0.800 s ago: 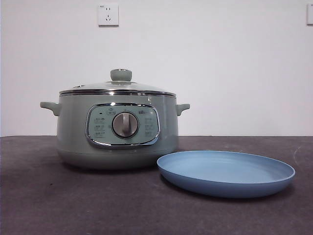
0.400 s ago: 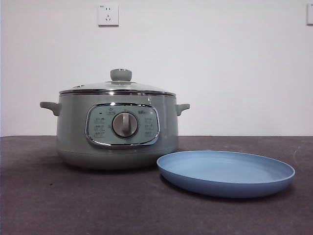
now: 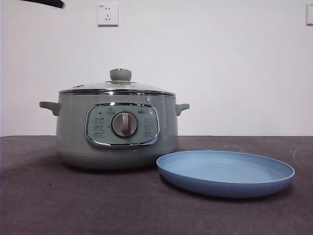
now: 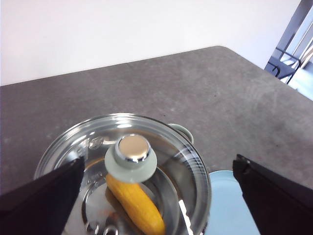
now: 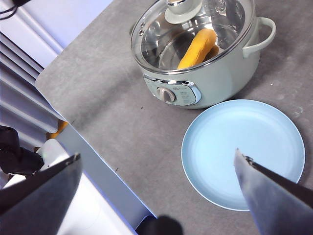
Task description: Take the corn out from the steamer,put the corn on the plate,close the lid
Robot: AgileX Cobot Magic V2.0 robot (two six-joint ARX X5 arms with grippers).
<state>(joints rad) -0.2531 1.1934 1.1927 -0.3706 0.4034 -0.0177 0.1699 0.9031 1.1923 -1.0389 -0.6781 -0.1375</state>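
The pale green steamer (image 3: 116, 129) stands left of centre with its glass lid (image 3: 117, 88) shut on it. The empty light-blue plate (image 3: 226, 172) lies just to its right, nearer the front. Through the glass I see the yellow corn (image 4: 134, 200) lying inside the pot; it also shows in the right wrist view (image 5: 198, 48). My left gripper (image 4: 159, 160) hangs open up and to the left of the lid's knob (image 4: 130, 154), apart from it. My right gripper (image 5: 156, 154) is open and empty, high above the table beside the plate (image 5: 243, 152).
The dark grey table (image 3: 49, 205) runs around pot and plate. A black arm tip (image 3: 46, 3) shows at the top left corner. A wall socket (image 3: 108, 14) is behind. The table's edge (image 5: 93, 147) and the robot's base lie in the right wrist view.
A black arm tip has come into the front view at the top left corner. Pot, lid and plate have not moved.
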